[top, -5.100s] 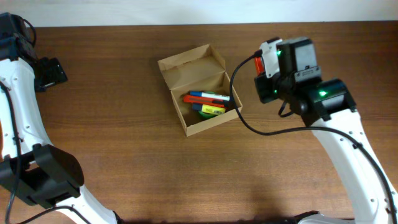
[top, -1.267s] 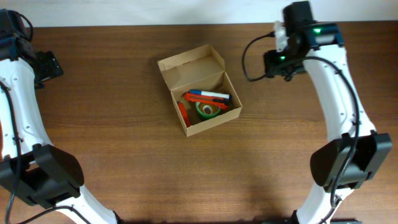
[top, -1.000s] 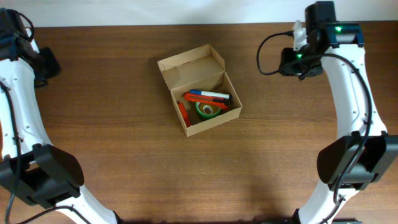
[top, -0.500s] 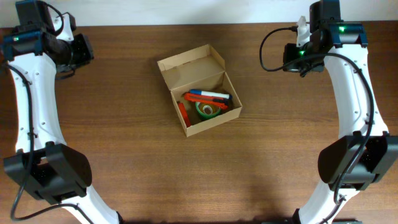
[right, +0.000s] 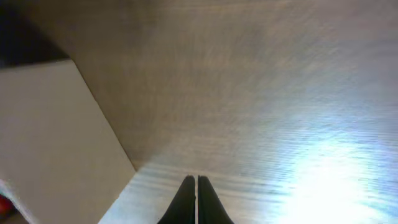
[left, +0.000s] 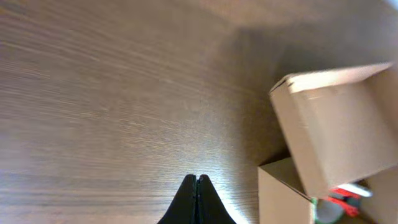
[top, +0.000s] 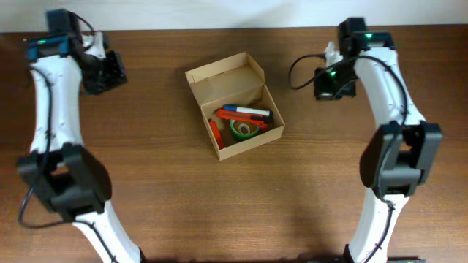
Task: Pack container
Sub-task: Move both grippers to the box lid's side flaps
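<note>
Inside container (top: 225,80), pens (top: 245,112), green tape (top: 243,130)

Counter (top: 183,204): dark wood grain, smooth, satin sheen with lamp glare. Box (top: 248,145): plain matt tan cardboard. Pens (top: 245,112): coloured plastic. Arms (top: 45,109): smooth white plastic shells, matt black joints.

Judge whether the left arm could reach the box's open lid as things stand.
Probably yes: the left gripper hangs shut above the table, and nothing lies between it and the lid of the container.
</note>
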Available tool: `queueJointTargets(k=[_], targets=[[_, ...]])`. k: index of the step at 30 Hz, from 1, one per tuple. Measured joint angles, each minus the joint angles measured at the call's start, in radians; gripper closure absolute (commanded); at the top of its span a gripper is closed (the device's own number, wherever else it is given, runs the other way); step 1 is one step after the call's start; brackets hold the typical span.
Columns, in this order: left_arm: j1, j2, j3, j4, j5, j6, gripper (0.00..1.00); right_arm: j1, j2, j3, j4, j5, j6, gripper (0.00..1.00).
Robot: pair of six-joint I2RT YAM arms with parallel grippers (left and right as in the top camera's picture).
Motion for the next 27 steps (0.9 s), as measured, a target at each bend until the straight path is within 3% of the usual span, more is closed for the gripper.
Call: queueJointTargets(k=[14, 27], targets=[[-0.054, 0.047, -0.003, 0.032, -0.035, 0.0, 0.98, 0.268, 0.014, 0.0, -0.033, 0.063, -0.021, 0.96], [-0.054, 0.047, -0.003, 0.036, -0.037, 0.0, 0.99, 0.315, 0.014, -0.018, -0.058, 0.077, -0.039, 0.96]])
